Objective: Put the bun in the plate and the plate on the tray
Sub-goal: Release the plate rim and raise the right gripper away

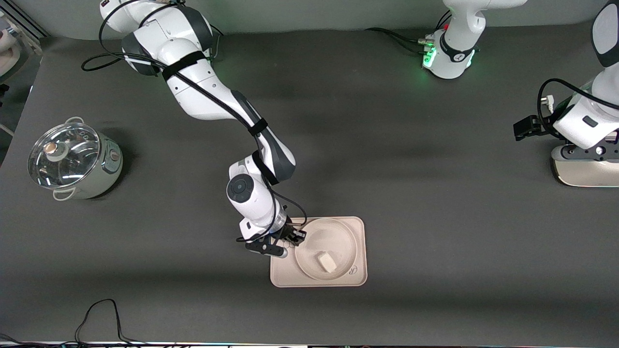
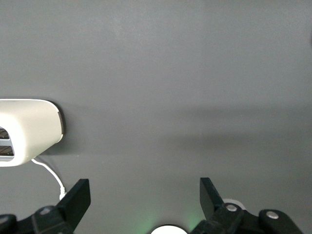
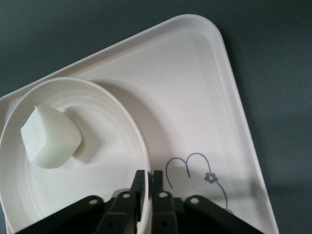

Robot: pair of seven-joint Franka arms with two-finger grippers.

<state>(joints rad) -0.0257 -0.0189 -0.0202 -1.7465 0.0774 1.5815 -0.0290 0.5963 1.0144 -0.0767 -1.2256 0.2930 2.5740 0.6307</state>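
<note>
The round cream plate (image 1: 331,236) lies on the rectangular cream tray (image 1: 358,228), which is nearer the front camera than the table's middle. The off-white bun (image 1: 327,262) lies in the plate. My right gripper (image 1: 292,240) is shut on the plate's rim at the side toward the right arm's end. The right wrist view shows its fingers (image 3: 148,175) pinching the rim, with the bun (image 3: 51,138) in the plate (image 3: 107,146) and the tray (image 3: 195,97) with its line drawing. My left gripper (image 2: 144,187) is open and empty and waits over bare table.
A cream-white electric pot with a glass lid (image 1: 72,159) stands toward the right arm's end. A white appliance (image 1: 587,171) stands at the left arm's end and also shows in the left wrist view (image 2: 29,131). Cables (image 1: 101,314) lie at the front edge.
</note>
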